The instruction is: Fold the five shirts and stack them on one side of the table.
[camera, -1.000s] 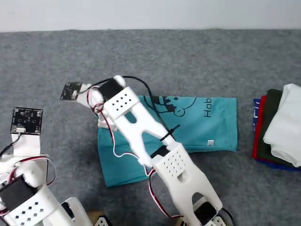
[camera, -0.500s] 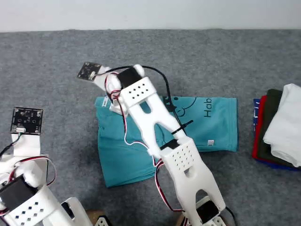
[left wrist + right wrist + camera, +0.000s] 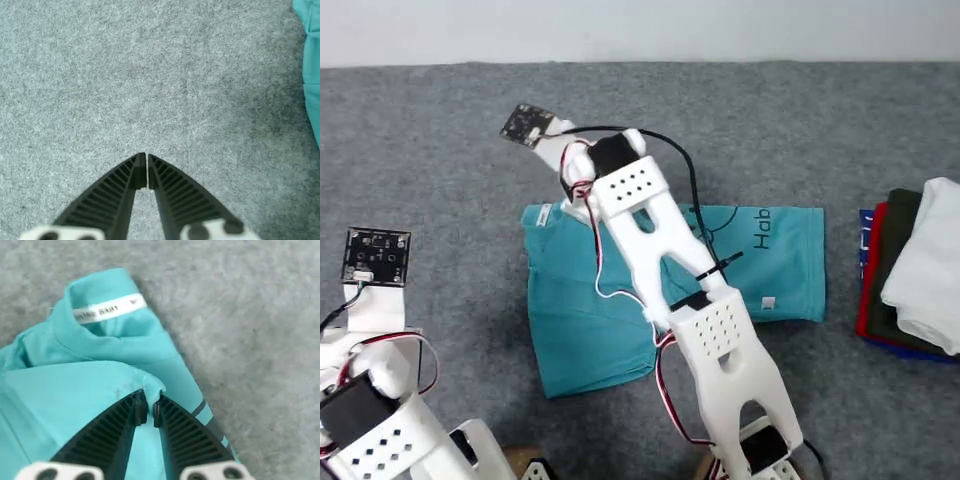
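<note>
A teal shirt point(image 3: 775, 262) lies spread across the middle of the grey table, partly folded, with a dark printed drawing near its far edge. My right arm stretches over it from the near edge to its far left corner. There the right gripper point(image 3: 147, 412) is shut on a pinch of the teal cloth point(image 3: 90, 385), just short of the collar label point(image 3: 107, 308). The left gripper point(image 3: 147, 171) is shut with nothing in it, over bare table at the near left, with the teal shirt's edge point(image 3: 311, 75) off to one side.
A stack of folded shirts point(image 3: 910, 270) sits at the right edge, white on top, then dark green, red and blue. The left arm point(image 3: 375, 400) stands at the near left corner. Bare grey table point(image 3: 770, 120) lies beyond the shirt and to its left.
The right arm swung toward the far side of the table with the shirt's corner in its gripper. The teal cloth has been drawn out flatter at the far left. The left arm kept still.
</note>
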### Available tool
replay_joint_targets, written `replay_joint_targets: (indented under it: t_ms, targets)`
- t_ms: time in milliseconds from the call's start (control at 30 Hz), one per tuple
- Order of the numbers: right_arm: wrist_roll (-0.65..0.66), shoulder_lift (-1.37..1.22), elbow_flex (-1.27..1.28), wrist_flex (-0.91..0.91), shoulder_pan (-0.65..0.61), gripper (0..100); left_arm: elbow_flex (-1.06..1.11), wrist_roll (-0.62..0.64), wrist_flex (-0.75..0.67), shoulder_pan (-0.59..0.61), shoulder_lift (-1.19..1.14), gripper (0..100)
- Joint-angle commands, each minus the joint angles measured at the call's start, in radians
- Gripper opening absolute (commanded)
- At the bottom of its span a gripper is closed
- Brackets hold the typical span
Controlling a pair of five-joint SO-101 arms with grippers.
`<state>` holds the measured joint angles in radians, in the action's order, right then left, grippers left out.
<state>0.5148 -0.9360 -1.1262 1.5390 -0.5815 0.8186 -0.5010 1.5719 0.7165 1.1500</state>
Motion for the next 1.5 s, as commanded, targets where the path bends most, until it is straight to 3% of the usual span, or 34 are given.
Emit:
replay_joint_targets:
  t_ms: [0, 167, 233, 400, 667, 900, 1233, 1367, 1467]
  targets:
    - [-0.014, 0.008, -0.055, 0.025, 0.012, 3.5, -0.004, -0.003, -0.025, 0.0, 0.005, 1]
    - [-0.015, 0.039, -0.055, 0.122, -0.005, 17.0, -0.004, -0.003, -0.025, 0.0, 0.005, 1]
    - [-0.015, 0.065, -0.055, 0.163, -0.01, 18.0, -0.004, -0.003, -0.025, 0.0, 0.005, 1]
    - [-0.017, 0.125, -0.037, 0.262, -0.058, 18.0, -0.004, -0.003, -0.026, 0.0, 0.005, 1]
    - [-0.018, 0.205, 0.158, 0.255, -0.197, 18.3, -0.004, -0.003, -0.026, 0.0, 0.005, 1]
    - [-0.035, 0.124, 0.127, 0.243, -0.308, 18.3, -0.004, -0.003, -0.026, 0.005, 0.005, 1]
    - [-0.068, -0.048, -0.021, 0.168, -0.312, 17.9, -0.004, -0.003, -0.026, 0.005, 0.005, 1]
    - [-0.034, -0.113, -0.109, 0.177, -0.302, 8.0, -0.004, -0.003, -0.025, 0.005, 0.005, 1]
    - [-0.018, -0.133, -0.175, 0.219, -0.298, 6.7, -0.004, -0.003, -0.025, 0.005, 0.005, 1]
